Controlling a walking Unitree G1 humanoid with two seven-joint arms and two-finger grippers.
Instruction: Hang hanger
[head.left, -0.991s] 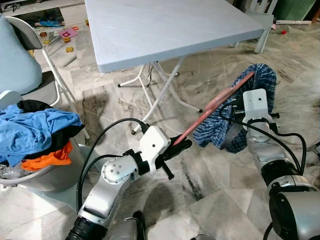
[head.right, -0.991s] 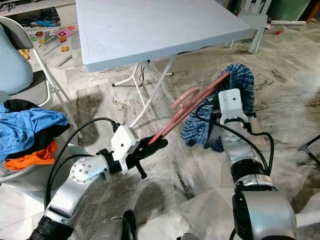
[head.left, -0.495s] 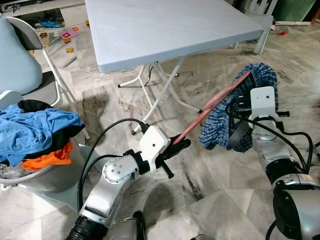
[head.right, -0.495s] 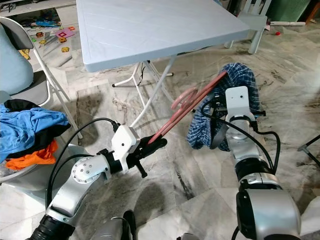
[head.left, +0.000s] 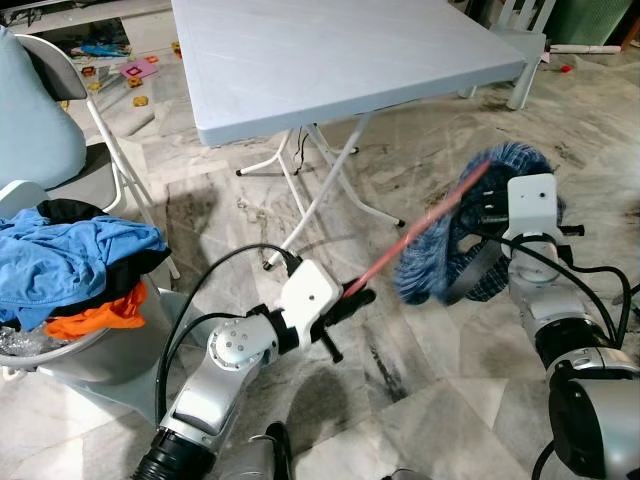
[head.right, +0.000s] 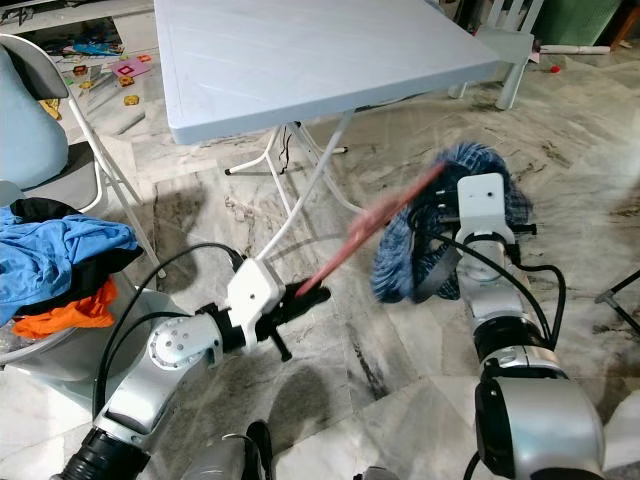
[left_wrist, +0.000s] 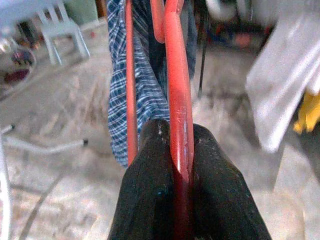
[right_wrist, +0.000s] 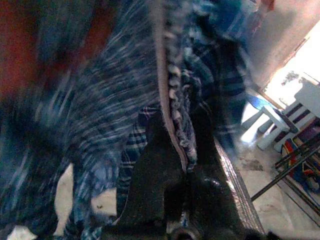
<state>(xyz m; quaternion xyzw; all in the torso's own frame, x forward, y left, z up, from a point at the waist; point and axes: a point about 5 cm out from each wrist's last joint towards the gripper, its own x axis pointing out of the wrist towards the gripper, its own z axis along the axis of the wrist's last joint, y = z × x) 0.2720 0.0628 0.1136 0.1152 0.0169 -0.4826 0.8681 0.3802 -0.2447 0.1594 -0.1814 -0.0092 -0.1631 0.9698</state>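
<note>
The left claw (left_wrist: 181, 150) is clamped on one end of the red hanger (head.left: 405, 243), which slants up over the marble floor (head.left: 420, 380) to the right claw (right_wrist: 184, 172). That claw pinches the blue plaid garment (head.left: 440, 262) draped on the hanger's far end. A basin (head.left: 75, 362) at left holds heaped clothes (head.left: 65, 262).

a grey marble floor (head.left: 440, 370) is carrying a folding tabletop (head.left: 330, 55) on white legs, a folding chair (head.left: 95, 150) beside it, and small toys (head.left: 130, 70) lying scattered farther back.
</note>
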